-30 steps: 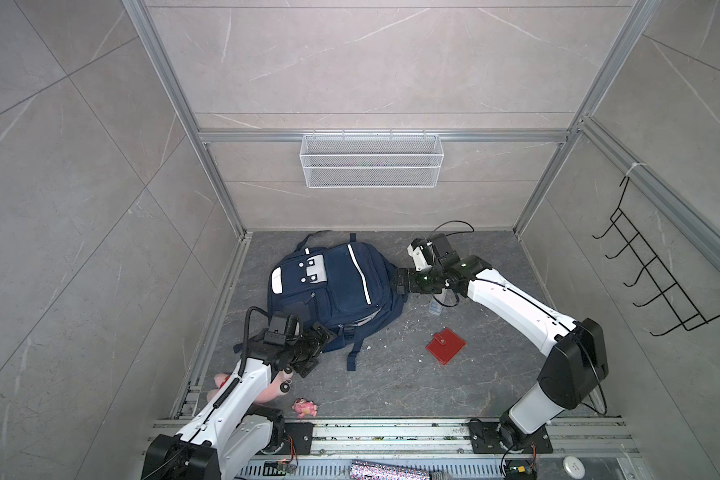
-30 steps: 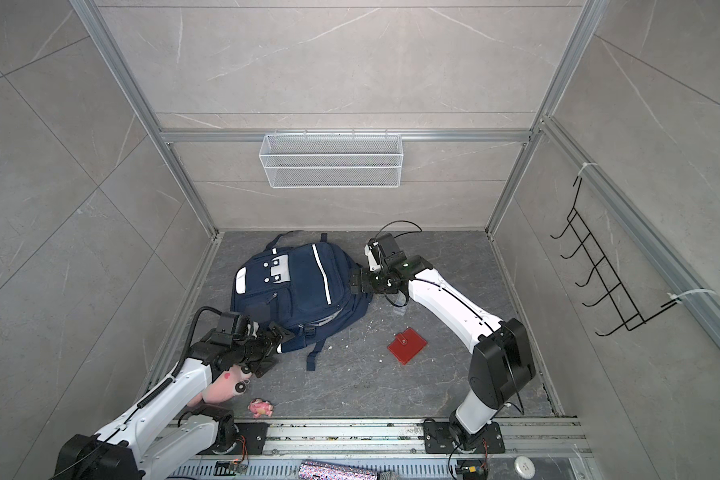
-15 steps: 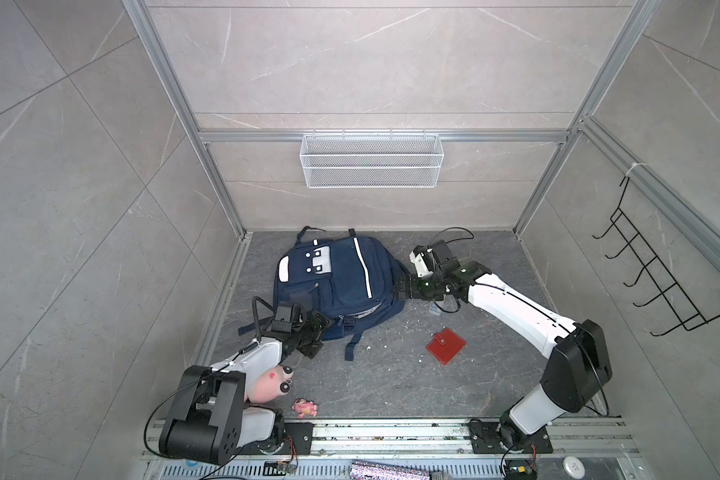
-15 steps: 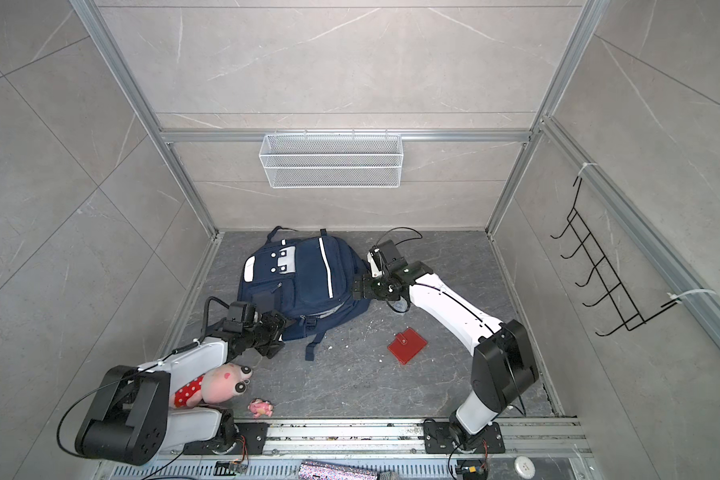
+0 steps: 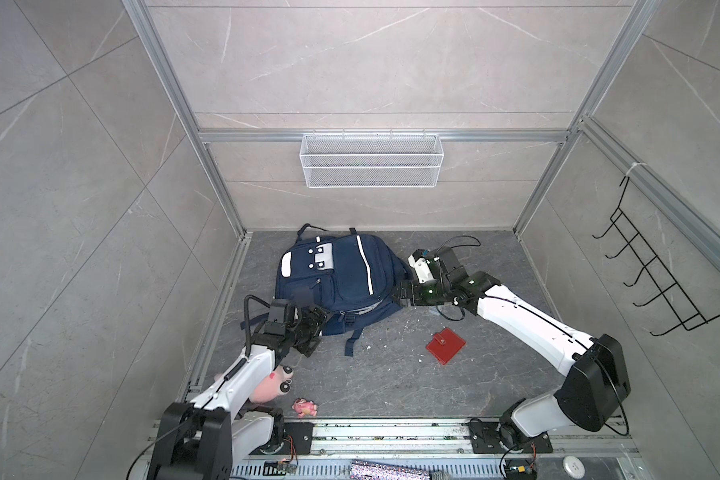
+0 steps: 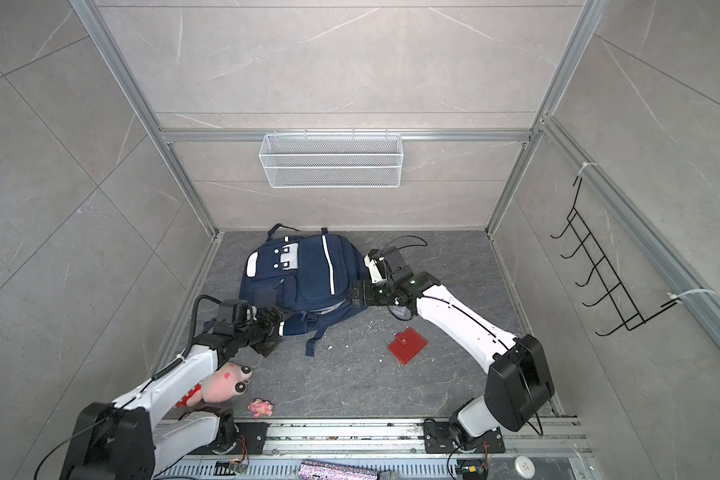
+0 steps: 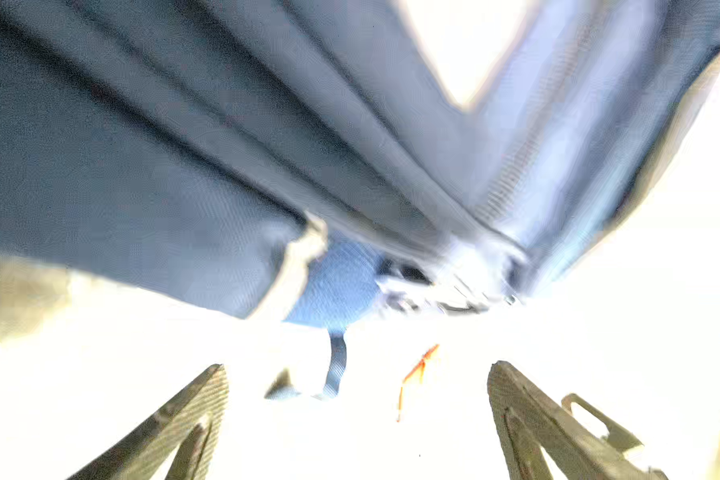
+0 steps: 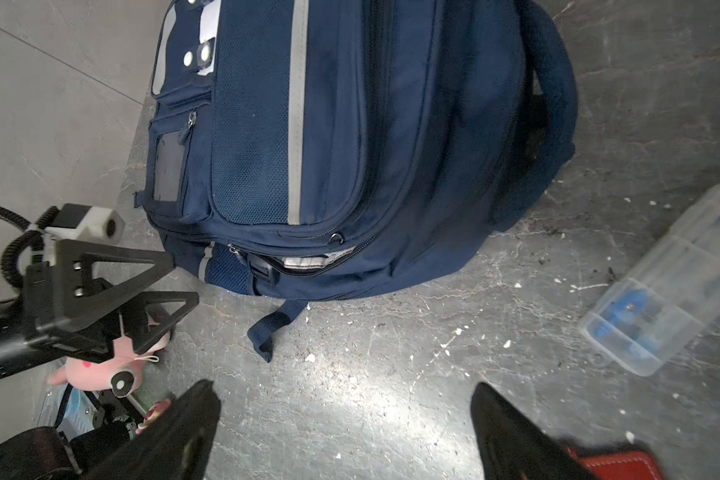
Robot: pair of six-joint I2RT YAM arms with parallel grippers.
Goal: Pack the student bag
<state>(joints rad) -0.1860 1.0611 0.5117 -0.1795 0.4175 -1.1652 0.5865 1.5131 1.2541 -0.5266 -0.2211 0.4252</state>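
The left gripper (image 5: 319,334) has its jaws spread wide and holds nothing. It sits just beside the corner of the student bag (image 5: 341,282) that faces the front-left of the bench (image 5: 391,386). The right gripper (image 5: 396,296) is likewise wide apart and empty, close against the bag's right end. The bag lies flat, front pockets up, toward the back-left of the bench with its top end facing right.

Nothing seems to be packed yet. The red wallet (image 5: 445,345) lies loose mid-bench, well apart from the bag, and a pink plush toy (image 5: 273,384) lies under the left arm by the front-left corner. I judge the step in hand to be opening the bag. Next, one gripper should pin the fabric beside the zip while the other takes the pull.

The right wrist view shows what the top views cannot. The main zip (image 8: 321,262) is parted a little with pale lining inside, its ring pull (image 8: 335,237) is just above, and a clear plastic box (image 8: 674,282) lies near the bag. The left wrist view is overexposed, showing little beyond bag fabric (image 7: 184,166) and two spread fingers (image 7: 200,399).
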